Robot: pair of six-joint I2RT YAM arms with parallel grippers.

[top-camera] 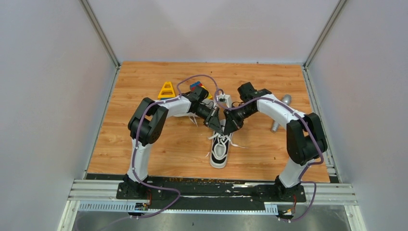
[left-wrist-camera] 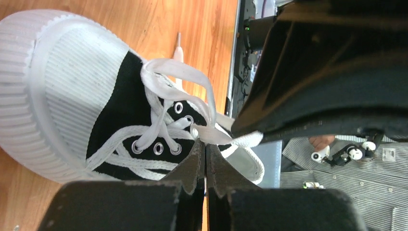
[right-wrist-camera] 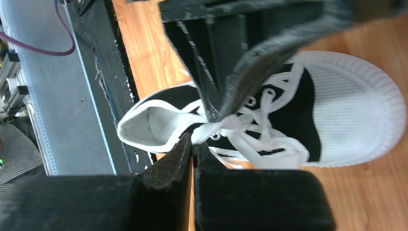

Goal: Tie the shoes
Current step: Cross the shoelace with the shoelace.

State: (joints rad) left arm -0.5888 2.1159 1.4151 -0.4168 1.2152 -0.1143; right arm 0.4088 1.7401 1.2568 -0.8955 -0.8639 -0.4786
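Left tool (top-camera: pixel 216 126) and right tool (top-camera: pixel 227 130) meet tip to tip over the heel end of the shoe (top-camera: pixel 219 153). Both have their jaws pressed together, and each appears to pinch a stretch of the white lace (left-wrist-camera: pixel 175 72): in either wrist view the flat strand runs straight into the closed tips. Under them the wooden table (top-camera: pixel 155 150) lies flat and bare on both sides of the shoe. The grey walls stand well off to left and right, so I judge there is room to draw a strand outward each way. The shoe's long axis runs from the arms' bases straight away, with the white toe cap toward the bases and the opening toward the tools. It sits between the arms, neither one nearer. Just beyond the tools a white-edged shape (top-camera: pixel 224 100), probably the shoe's own far end, is partly hidden. Toy blocks (top-camera: pixel 167 90) lie beyond the shoe to the left, and a metal cylinder (top-camera: pixel 280 111) lies well off to the right. Above the top eyelets (left-wrist-camera: pixel 158 148) the lace crossing sits between the two tips, so the coming pull likely goes apart, across the shoe's axis. A lopsided pull could drag the light shoe sideways.
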